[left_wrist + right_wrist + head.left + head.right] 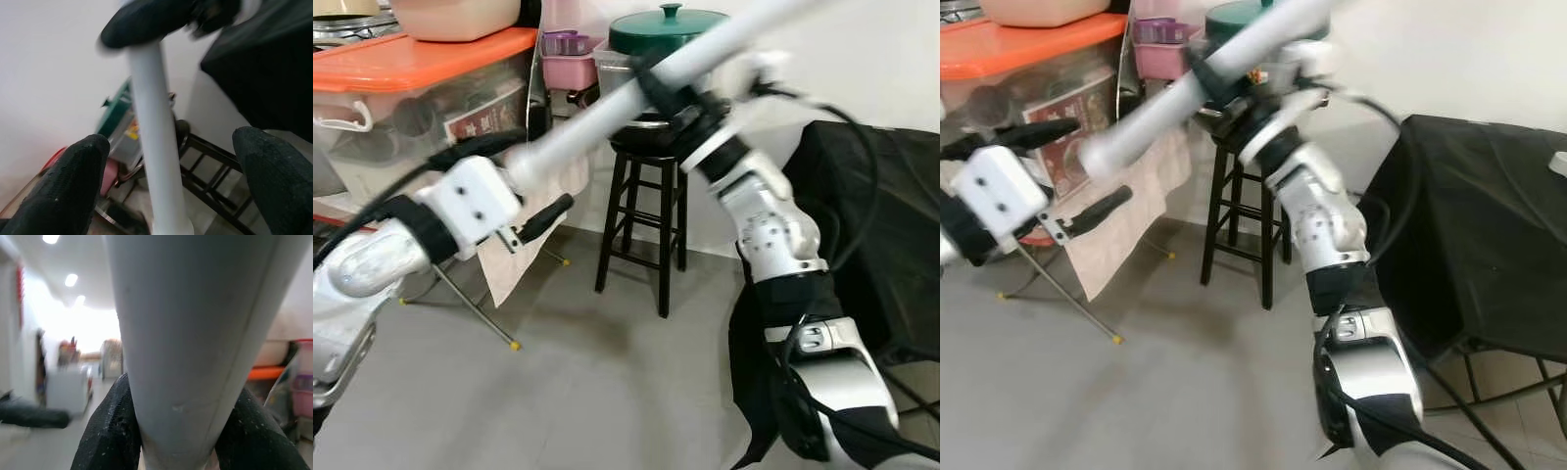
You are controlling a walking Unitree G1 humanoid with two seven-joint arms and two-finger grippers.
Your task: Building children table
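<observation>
The stool stands on the floor ahead, a lidded pot on it; a lidded bin sits to its left; a draped table to its right; a tube slants across before them.

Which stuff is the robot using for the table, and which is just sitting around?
For the job:
white table leg
right gripper, shut on it
left gripper, open beside its end

Just lying about:
black stool
green pot
orange-lidded storage box
black cloth

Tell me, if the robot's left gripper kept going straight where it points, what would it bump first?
Probably the white table leg: it lies between the open left gripper fingers, held by the right gripper. Depth is unclear.
</observation>
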